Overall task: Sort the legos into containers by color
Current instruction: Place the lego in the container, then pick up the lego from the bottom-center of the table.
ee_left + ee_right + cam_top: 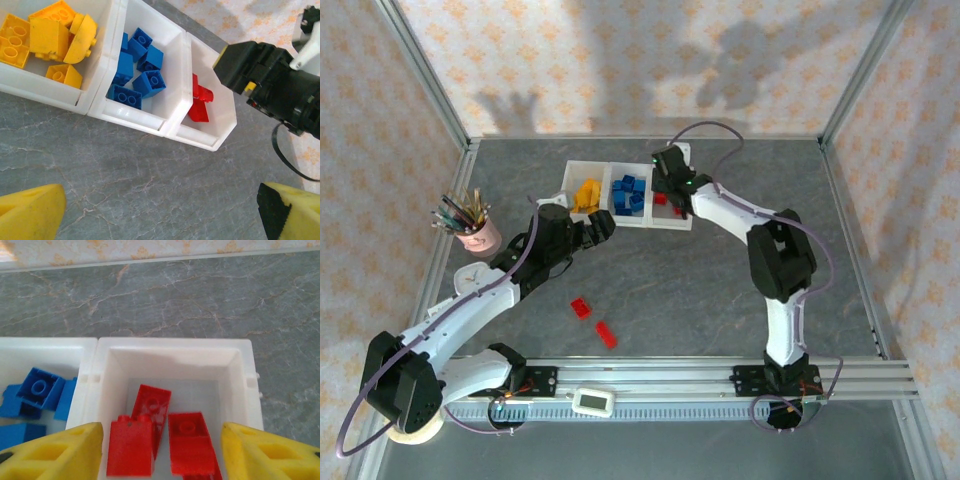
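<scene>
**A:** How does the right gripper (pixel 159 452) stand?

**B:** Its fingers are parted with nothing clamped; it hangs over the end bin of the containers (pixel 175 346); red legos (pixel 187 440) lie loose directly beneath it.

**A:** What could go wrong?

**B:** I'd guess a fingertip catches a brick or the bin wall as it lifts; that would flick a brick out, or drag the containers.

**A:** And the left gripper (pixel 160 215)?

**B:** It is spread wide and empty; the containers sit just ahead of it; two red bricks (pixel 581 308) wait behind it on the table (pixel 700 290); if it reaches forward, the grippers could clash.
</scene>
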Action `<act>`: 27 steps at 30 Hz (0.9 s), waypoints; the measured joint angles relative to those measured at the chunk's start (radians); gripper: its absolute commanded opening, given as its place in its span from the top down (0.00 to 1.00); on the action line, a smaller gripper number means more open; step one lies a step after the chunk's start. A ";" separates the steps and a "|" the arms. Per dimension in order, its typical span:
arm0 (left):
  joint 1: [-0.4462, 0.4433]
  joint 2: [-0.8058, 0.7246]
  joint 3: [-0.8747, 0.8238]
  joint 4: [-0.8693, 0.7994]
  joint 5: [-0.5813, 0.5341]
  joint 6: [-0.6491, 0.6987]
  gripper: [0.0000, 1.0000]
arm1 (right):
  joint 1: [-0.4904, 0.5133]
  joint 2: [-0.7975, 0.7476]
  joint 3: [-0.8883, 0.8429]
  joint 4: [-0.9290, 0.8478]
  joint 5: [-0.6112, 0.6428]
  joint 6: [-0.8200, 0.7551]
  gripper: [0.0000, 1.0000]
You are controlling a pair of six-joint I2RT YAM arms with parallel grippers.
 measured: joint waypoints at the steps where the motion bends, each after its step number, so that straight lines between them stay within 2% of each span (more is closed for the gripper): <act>1: 0.000 -0.006 0.000 -0.002 -0.002 0.000 0.01 | 0.003 -0.025 -0.024 0.001 -0.008 0.001 0.34; 7: 0.000 -0.105 -0.001 -0.068 -0.044 0.007 0.01 | 0.089 -0.217 -0.193 0.013 -0.051 0.014 0.30; 12: 0.000 -0.200 -0.018 -0.138 -0.084 0.006 0.01 | 0.214 -0.327 -0.322 0.020 -0.073 0.043 0.27; 18: 0.000 -0.303 -0.063 -0.240 -0.116 -0.009 0.01 | 0.364 -0.380 -0.433 0.018 -0.084 0.090 0.23; 27: 0.000 -0.420 -0.087 -0.370 -0.177 -0.055 0.01 | 0.640 -0.388 -0.526 0.011 -0.085 0.127 0.17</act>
